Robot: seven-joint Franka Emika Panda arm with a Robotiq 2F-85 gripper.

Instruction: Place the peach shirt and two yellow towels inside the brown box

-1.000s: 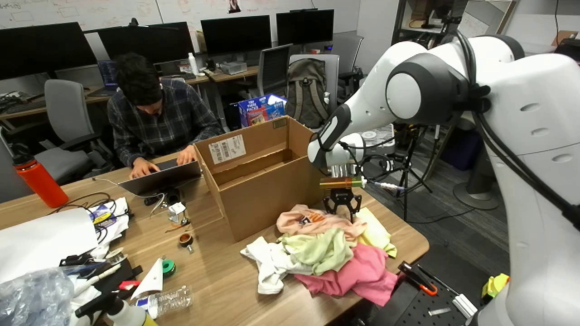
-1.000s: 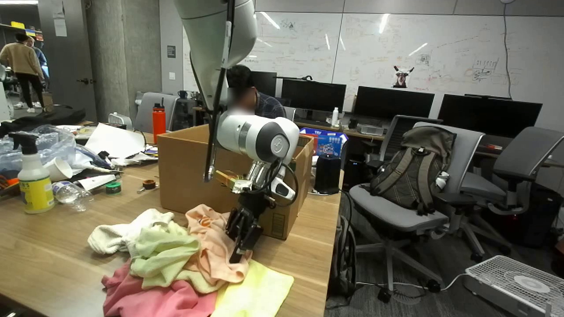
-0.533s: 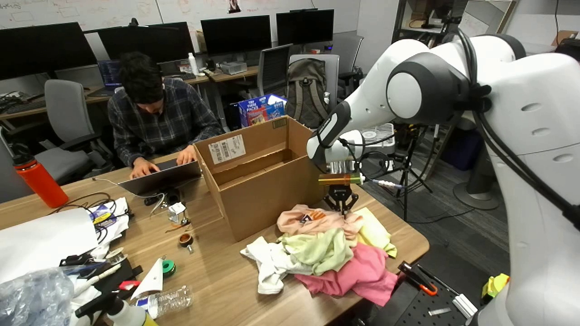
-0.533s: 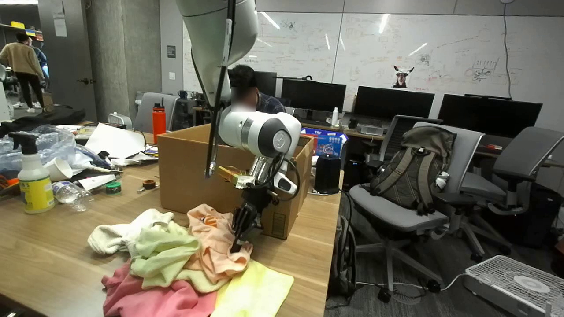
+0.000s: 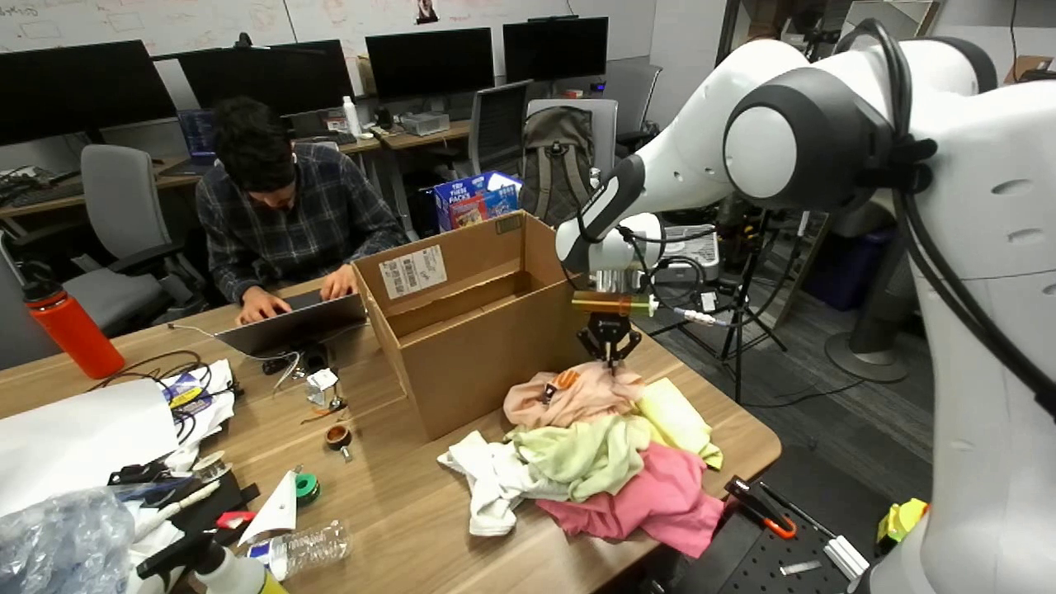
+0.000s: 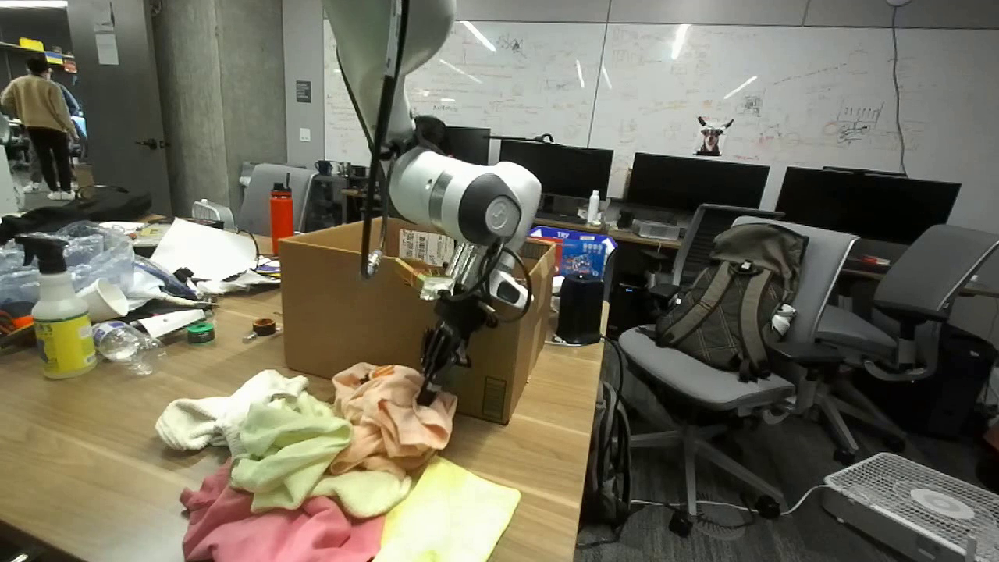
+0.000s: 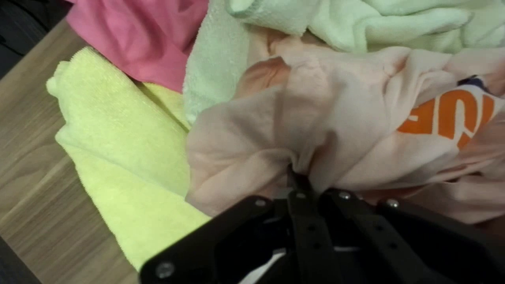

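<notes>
In the wrist view, the hand (image 7: 296, 173) pinches a small fold of the peach shirt (image 7: 355, 114). The step looks like lifting it. It would be best to go up slowly, as such a small pinch could slip. The yellow towel (image 7: 122, 134) touches the shirt on the left. The yellow-green towel (image 7: 394, 27) touches it too, on the far side, and might get pulled along.

In an exterior view, the brown box (image 5: 487, 355) stands just left of the hand, with its top open. Its near wall is in the way, so the shirt should go up past the edge, then left and in, with no part hanging out. The white cloth (image 5: 483, 478) and the pink cloth (image 5: 652, 507) lie near; they do not belong in the box. A man (image 5: 289, 214) sits at a laptop (image 5: 289, 334) to the left, so the hand should not swing past the box.

In an exterior view, much of the shirt rests low. A spray bottle (image 6: 61, 336) and a clear bottle (image 6: 129, 347) are well to the left on the surface (image 6: 234, 359), out of the way.
</notes>
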